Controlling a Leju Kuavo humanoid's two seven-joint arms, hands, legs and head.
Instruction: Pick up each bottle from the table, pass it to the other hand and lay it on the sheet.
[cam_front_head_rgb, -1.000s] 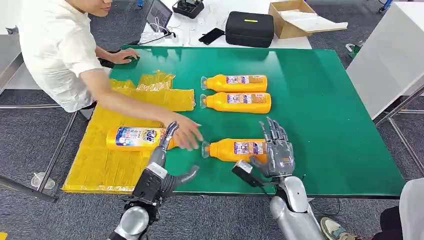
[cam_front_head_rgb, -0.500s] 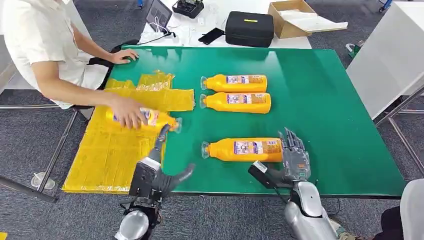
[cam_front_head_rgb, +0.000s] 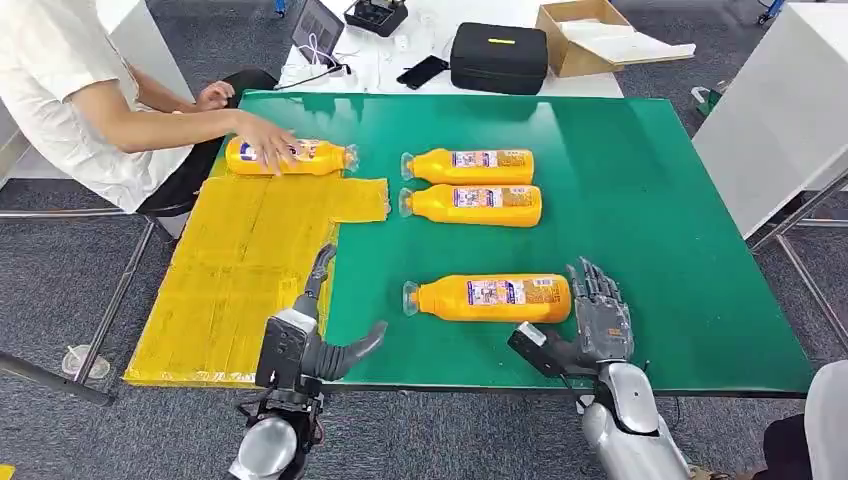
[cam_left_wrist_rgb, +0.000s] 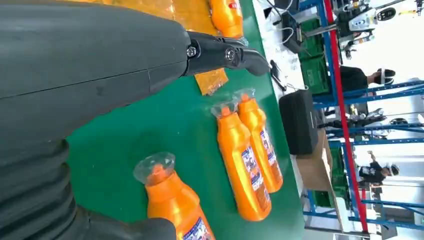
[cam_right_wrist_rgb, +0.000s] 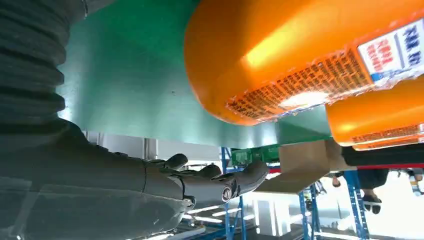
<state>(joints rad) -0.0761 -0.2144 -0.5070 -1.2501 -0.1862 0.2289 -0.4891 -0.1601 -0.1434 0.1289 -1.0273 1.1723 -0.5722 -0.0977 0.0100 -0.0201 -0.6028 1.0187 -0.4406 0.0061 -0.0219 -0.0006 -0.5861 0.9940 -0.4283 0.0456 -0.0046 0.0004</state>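
An orange bottle (cam_front_head_rgb: 490, 298) lies on its side near the green table's front edge, cap to the left; its base (cam_right_wrist_rgb: 300, 55) looms close in the right wrist view. My right hand (cam_front_head_rgb: 597, 320) is open just past the bottle's base, fingers spread, apart from it. My left hand (cam_front_head_rgb: 315, 325) is open at the front edge, where the yellow sheet (cam_front_head_rgb: 240, 270) meets the green, a finger (cam_left_wrist_rgb: 225, 52) stretched out. Two more orange bottles (cam_front_head_rgb: 470, 165) (cam_front_head_rgb: 472, 204) lie side by side mid-table. A person's hand holds a fourth bottle (cam_front_head_rgb: 300, 157) at the sheet's far end.
A person in a white shirt (cam_front_head_rgb: 60, 70) sits at the table's left far corner. Behind the green table (cam_front_head_rgb: 660, 200) stand a black case (cam_front_head_rgb: 498, 57), a cardboard box (cam_front_head_rgb: 590, 35) and cables. A white cabinet (cam_front_head_rgb: 780, 110) stands to the right.
The person lifted the bottle off the sheet near my left hand and carried it to the sheet's far end. My right hand slid right along the near bottle, past its base.
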